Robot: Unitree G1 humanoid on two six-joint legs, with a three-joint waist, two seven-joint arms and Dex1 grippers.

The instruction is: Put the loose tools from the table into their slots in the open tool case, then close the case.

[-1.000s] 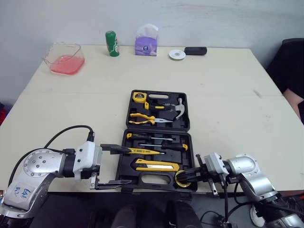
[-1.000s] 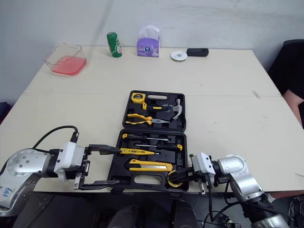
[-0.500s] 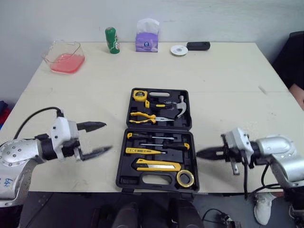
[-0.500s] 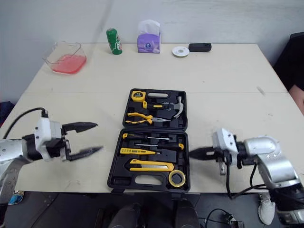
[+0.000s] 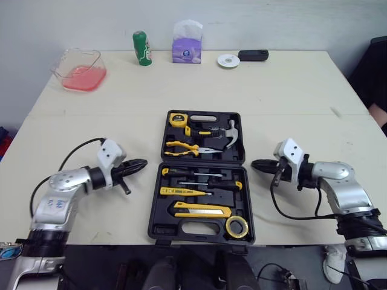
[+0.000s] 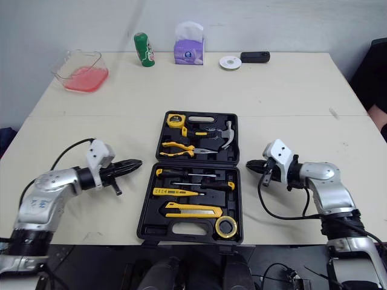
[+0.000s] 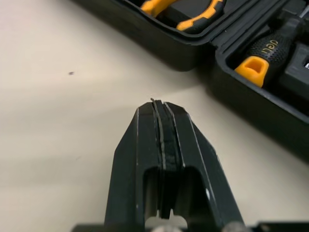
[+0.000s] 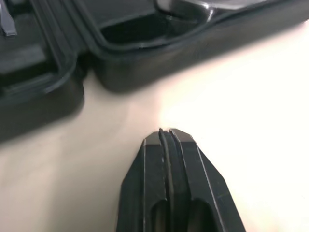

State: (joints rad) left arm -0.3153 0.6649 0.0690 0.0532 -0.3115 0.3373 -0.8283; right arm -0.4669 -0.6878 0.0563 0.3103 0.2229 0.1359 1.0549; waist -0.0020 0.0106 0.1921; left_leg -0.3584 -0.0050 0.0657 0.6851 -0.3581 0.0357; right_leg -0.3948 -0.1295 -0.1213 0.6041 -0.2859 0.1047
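The black tool case (image 5: 202, 175) lies open in the middle of the table. Its far half holds a yellow tape measure (image 5: 176, 120), pliers (image 5: 184, 147) and a hammer (image 5: 225, 134). Its near half holds screwdrivers (image 5: 196, 173), a yellow knife (image 5: 201, 209) and a roll of yellow tape (image 5: 236, 227). My left gripper (image 5: 141, 163) is shut and empty just left of the case's hinge. My right gripper (image 5: 256, 164) is shut and empty just right of the hinge. The left wrist view shows its shut fingers (image 7: 164, 145) near the case edge (image 7: 203, 53); the right wrist view shows shut fingers (image 8: 169, 174).
Along the table's far edge stand a clear tub with pink contents (image 5: 80, 69), a green bottle (image 5: 141, 48), a purple tissue pack (image 5: 186, 43), a white disc (image 5: 228, 60) and a black device (image 5: 253, 55). A person in dark clothes (image 5: 375, 66) is at the right.
My left gripper has shut and moved in toward the case's left side. My right gripper, shut throughout, moved up beside the hinge on the right. The tape roll lies in the near half.
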